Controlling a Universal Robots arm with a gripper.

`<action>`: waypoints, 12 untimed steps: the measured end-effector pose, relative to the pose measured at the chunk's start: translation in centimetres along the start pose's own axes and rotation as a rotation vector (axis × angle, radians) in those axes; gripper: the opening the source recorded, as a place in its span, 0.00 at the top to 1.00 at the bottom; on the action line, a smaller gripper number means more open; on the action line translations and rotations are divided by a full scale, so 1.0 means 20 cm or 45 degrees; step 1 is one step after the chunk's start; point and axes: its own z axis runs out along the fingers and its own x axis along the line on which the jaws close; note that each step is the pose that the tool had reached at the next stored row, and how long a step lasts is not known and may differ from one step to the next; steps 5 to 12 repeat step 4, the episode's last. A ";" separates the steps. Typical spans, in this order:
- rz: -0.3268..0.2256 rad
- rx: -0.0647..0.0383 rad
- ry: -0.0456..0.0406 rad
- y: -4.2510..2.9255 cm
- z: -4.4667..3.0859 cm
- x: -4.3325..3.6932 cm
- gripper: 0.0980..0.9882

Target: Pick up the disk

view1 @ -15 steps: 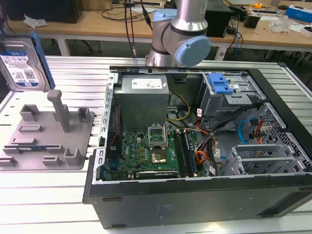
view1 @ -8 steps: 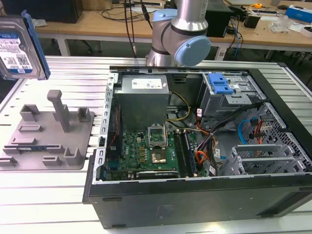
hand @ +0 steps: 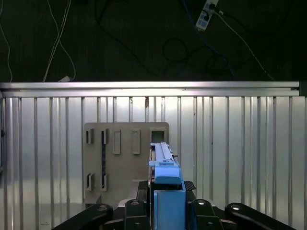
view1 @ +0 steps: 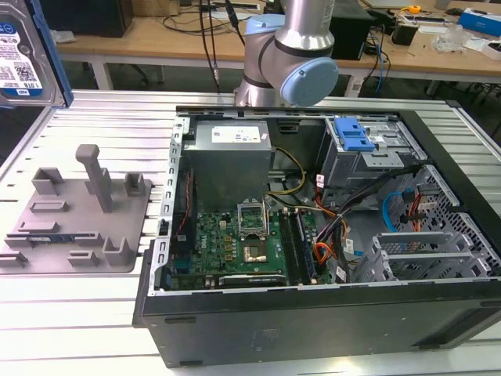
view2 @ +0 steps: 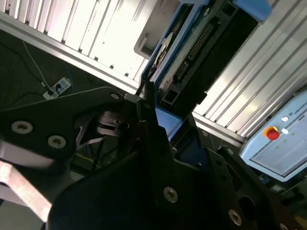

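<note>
My arm (view1: 286,55) stands upright at the far edge, elbow joint bent. My gripper (hand: 168,203) is lifted high, jaws clamped on the disk (hand: 165,165), edge-on between them.

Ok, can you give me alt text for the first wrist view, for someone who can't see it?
Seen edge-on, the disk with its blue rail sits between the black fingers of the gripper, lifted above a ribbed metal table. Below it on the table lies a grey holder plate with slots. Beyond the table's edge is a dark floor with cables.
</note>
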 end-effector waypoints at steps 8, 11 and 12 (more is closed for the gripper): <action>0.000 0.000 0.000 0.000 0.000 0.000 0.70; 0.000 0.000 0.000 0.000 0.000 0.000 0.70; 0.000 0.000 0.000 0.000 0.000 0.000 0.70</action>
